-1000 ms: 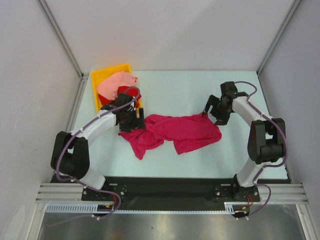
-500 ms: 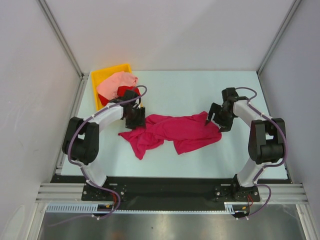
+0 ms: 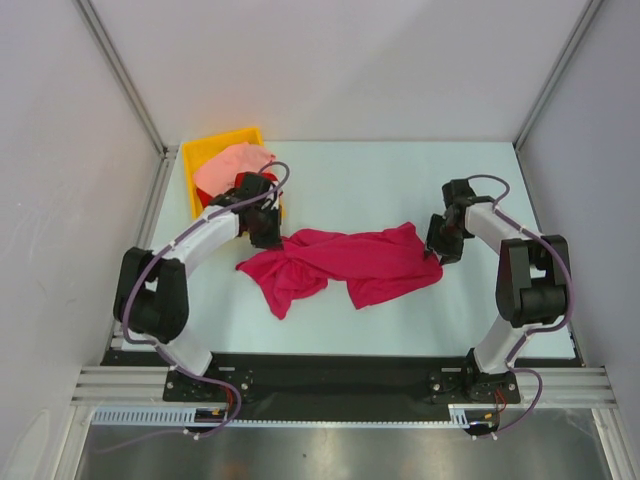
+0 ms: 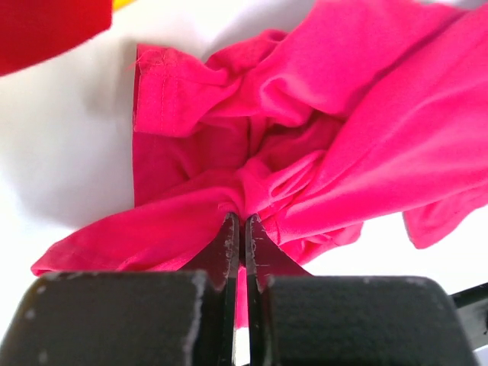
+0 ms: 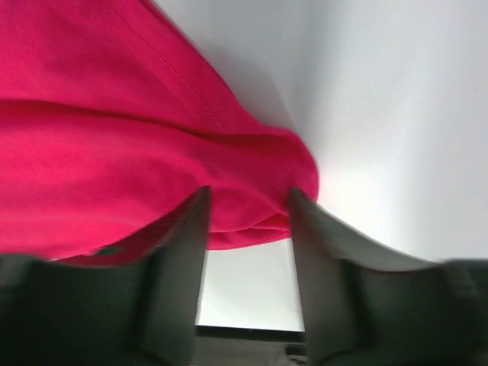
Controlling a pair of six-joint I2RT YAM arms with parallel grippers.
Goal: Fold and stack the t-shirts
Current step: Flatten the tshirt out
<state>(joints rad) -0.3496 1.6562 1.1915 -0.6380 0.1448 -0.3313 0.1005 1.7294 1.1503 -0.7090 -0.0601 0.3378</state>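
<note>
The magenta-crimson t-shirt [image 3: 345, 262] lay crumpled across the middle of the table [image 3: 340, 180], spread from left to right between the two arms, with one rumpled flap trailing toward the near edge. At its left end the left gripper [image 3: 268, 236] had come down on a bunched fold. In the left wrist view its fingers [image 4: 229, 236] were pinched almost together, with a thin ridge of the magenta cloth caught between them and wrinkles fanning out from the bite.

On the right, the right gripper [image 3: 437, 243] sat low over the shirt's far right corner. From its wrist camera the two fingers [image 5: 183, 244] stood partway apart, neither wide nor narrow, with the rolled edge of the shirt bulging between them and bare table showing in the gap below. I could not tell whether they were pressing on the cloth.

At the far left corner stood the yellow bin [image 3: 215, 143], with the pale salmon-pink t-shirt [image 3: 232, 165] heaped in it. The bright red t-shirt [image 4: 46, 27] lay just beside the left gripper, on the bin's side.
</note>
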